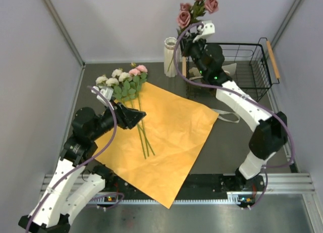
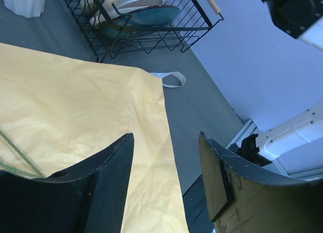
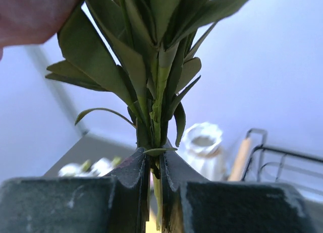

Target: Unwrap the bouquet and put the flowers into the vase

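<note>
Roses (image 1: pixel 198 5) in pink stand high in the top view, their thin stems clamped in the right gripper (image 1: pixel 194 37) just right of the vase (image 1: pixel 171 56); the other flowers (image 1: pixel 123 80) lie on orange paper (image 1: pixel 171 137) by the left gripper (image 1: pixel 132 117). Such stems look light and springy, best pinched low, below the leaves. The wire basket (image 1: pixel 247 66) crowds the vase's right; its left looks freer. Left wrist view: jaws apart, nothing between, over an edge of the paper, ribbon (image 2: pixel 171 80) beyond. Right wrist view: jaws tight on green stems (image 3: pixel 156 122), the narrow vase mouth blurred behind, likely needing a straight drop.
</note>
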Robot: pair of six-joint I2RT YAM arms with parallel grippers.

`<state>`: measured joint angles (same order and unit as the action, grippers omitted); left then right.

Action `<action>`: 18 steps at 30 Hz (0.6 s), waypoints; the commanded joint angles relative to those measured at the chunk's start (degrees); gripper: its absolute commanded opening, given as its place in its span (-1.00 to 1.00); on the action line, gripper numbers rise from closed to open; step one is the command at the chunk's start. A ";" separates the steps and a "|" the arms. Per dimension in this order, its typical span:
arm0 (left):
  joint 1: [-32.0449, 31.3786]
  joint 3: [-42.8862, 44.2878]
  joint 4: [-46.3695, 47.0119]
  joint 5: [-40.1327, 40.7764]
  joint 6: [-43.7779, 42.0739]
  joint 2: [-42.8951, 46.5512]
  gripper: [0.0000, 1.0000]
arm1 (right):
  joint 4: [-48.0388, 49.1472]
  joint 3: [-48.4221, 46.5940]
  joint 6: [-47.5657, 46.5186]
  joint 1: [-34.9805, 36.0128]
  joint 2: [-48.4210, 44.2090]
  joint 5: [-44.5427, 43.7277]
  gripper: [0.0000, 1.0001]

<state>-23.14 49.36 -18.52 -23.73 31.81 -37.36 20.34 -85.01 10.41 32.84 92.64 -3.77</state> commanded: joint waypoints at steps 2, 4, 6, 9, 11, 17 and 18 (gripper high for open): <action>0.02 -2.60 -0.72 1.40 1.94 0.54 0.21 | 11.29 -14.37 -10.05 -3.13 9.47 -7.30 -1.00; -0.07 -2.96 -1.16 1.40 1.59 -0.16 0.24 | 13.40 -19.11 -13.73 -3.66 13.24 -8.01 -1.00; -0.07 -3.22 -0.55 0.96 1.06 -0.52 0.28 | 15.43 -22.37 -14.81 -4.80 15.89 -8.10 -1.00; -0.07 -3.83 -0.11 1.75 0.18 -0.08 0.32 | 13.94 -30.02 -14.81 -6.29 20.73 -5.73 -1.00; -0.07 -4.10 -0.11 2.19 -0.08 -0.16 0.32 | 12.81 -35.12 -14.72 -6.65 23.98 -4.85 -1.00; -0.07 -5.42 0.59 3.68 1.14 -1.22 0.32 | 10.69 -43.92 -13.32 -7.00 29.08 -1.77 -1.00; -0.07 -5.51 0.94 3.95 1.32 -1.13 0.32 | 9.12 -44.79 -12.53 -6.91 29.35 -1.59 -1.00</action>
<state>-23.14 44.40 -20.45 -21.43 32.88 -38.20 30.28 -124.44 -2.96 26.04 120.22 -8.01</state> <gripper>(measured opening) 0.658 0.036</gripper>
